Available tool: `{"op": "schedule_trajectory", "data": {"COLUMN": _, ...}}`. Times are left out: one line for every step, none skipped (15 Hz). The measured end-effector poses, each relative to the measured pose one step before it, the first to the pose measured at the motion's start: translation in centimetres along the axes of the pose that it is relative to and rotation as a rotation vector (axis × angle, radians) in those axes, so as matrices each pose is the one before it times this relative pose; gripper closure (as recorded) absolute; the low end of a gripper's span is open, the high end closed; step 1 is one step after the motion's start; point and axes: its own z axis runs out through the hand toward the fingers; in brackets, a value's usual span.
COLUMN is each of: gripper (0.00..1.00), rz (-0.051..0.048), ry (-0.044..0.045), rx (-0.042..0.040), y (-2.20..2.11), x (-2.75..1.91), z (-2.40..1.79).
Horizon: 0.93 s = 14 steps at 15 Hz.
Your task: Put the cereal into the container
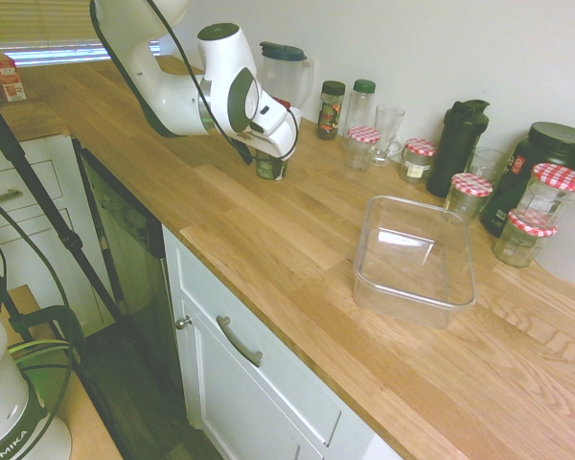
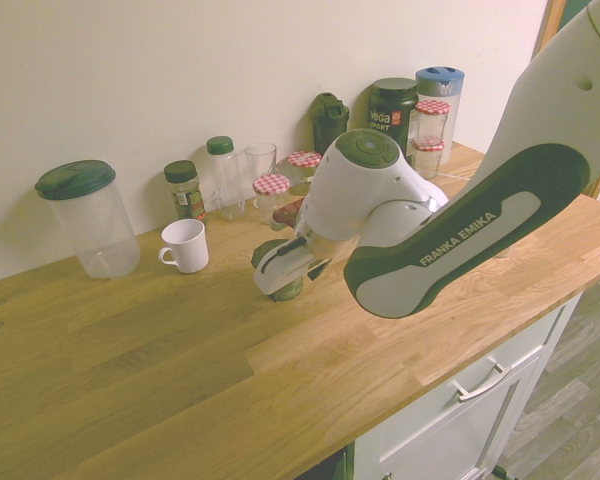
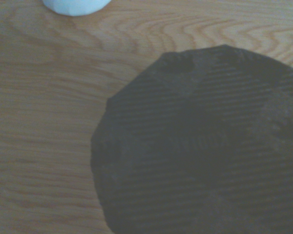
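On the wooden tabletop (image 1: 297,259), beside the white arm's hand (image 1: 268,161), a small glass jar of cereal with a dark greenish lid (image 1: 271,168) is seen standing upright. The hand is angled steeply downward over the jar, and most of the jar is hidden by it in both exterior views. Its fingers are read as spread wide apart; whether they touch the jar cannot be told. In the wrist view, a dark ribbed lid (image 3: 200,146) is shown filling most of the picture, blurred, with bare wood grain around it.

A clear rectangular plastic tub with rounded corners and low walls (image 1: 417,299) is placed well apart from the jar, nearer the tabletop's front edge, and nothing is seen lying in it.

Along the wall are ranged: a tall clear pitcher with a dark green lid (image 1: 286,69); two spice bottles with green caps (image 1: 333,108); a clear drinking glass (image 1: 388,127); several small jars with red-checked lids (image 1: 420,159); a black shaker bottle (image 1: 460,144); a large black tub with a dark lid (image 1: 537,163).

A white ceramic mug (image 2: 185,245) is set near the pitcher, just apart from the hand.
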Motion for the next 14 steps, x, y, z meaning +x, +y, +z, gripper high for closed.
{"op": "schedule_trajectory", "data": {"gripper": 0.0, "rz": -0.00221, "ry": 0.0066, "rx": 0.00804, "y": -0.012, "x": 0.177, "z": 0.349}}
{"op": "schedule_trajectory", "data": {"gripper": 0.0, "rz": 0.00254, "ry": 0.00375, "rx": 0.01025, "y": 0.015, "x": 0.159, "z": 0.413}}
{"op": "schedule_trajectory", "data": {"gripper": 1.0, "rz": 0.00249, "ry": -0.00032, "rx": 0.01272, "y": 0.027, "x": 0.057, "z": 0.47}}
{"op": "schedule_trajectory", "data": {"gripper": 1.0, "rz": 0.00255, "ry": 0.00091, "rx": 0.01521, "y": 0.044, "x": 0.057, "z": 0.36}}
{"op": "schedule_trajectory", "data": {"gripper": 1.0, "rz": 0.00054, "ry": 0.00148, "rx": 0.01814, "y": -0.053, "x": -0.03, "z": 0.164}}
{"op": "schedule_trajectory", "data": {"gripper": 1.0, "rz": -0.00226, "ry": 0.00169, "rx": 0.01027, "y": -0.01, "x": -0.015, "z": 0.074}}
{"op": "schedule_trajectory", "data": {"gripper": 1.0, "rz": -0.00324, "ry": 0.0015, "rx": 0.00403, "y": -0.015, "x": 0.002, "z": -0.005}}
{"op": "schedule_trajectory", "data": {"gripper": 1.0, "rz": -0.00236, "ry": 0.00072, "rx": 0.0019, "y": -0.033, "x": -0.017, "z": -0.006}}
{"op": "schedule_trajectory", "data": {"gripper": 1.0, "rz": -0.00054, "ry": 0.00032, "rx": 0.00079, "y": -0.009, "x": -0.002, "z": 0.007}}
{"op": "schedule_trajectory", "data": {"gripper": 1.0, "rz": -0.00001, "ry": 0.00037, "rx": 0.00105, "y": -0.016, "x": 0.006, "z": -0.011}}
{"op": "schedule_trajectory", "data": {"gripper": 1.0, "rz": 0.00024, "ry": 0.00032, "rx": 0.00032, "y": 0.009, "x": 0.019, "z": -0.001}}
{"op": "schedule_trajectory", "data": {"gripper": 1.0, "rz": -0.0001, "ry": 0.00008, "rx": 0.00034, "y": -0.006, "x": -0.001, "z": -0.004}}
{"op": "schedule_trajectory", "data": {"gripper": 1.0, "rz": -0.00001, "ry": 0.00029, "rx": 0.00095, "y": -0.011, "x": 0.006, "z": -0.012}}
{"op": "schedule_trajectory", "data": {"gripper": 1.0, "rz": 0.00012, "ry": 0.0003, "rx": 0.00036, "y": -0.002, "x": 0.012, "z": -0.01}}
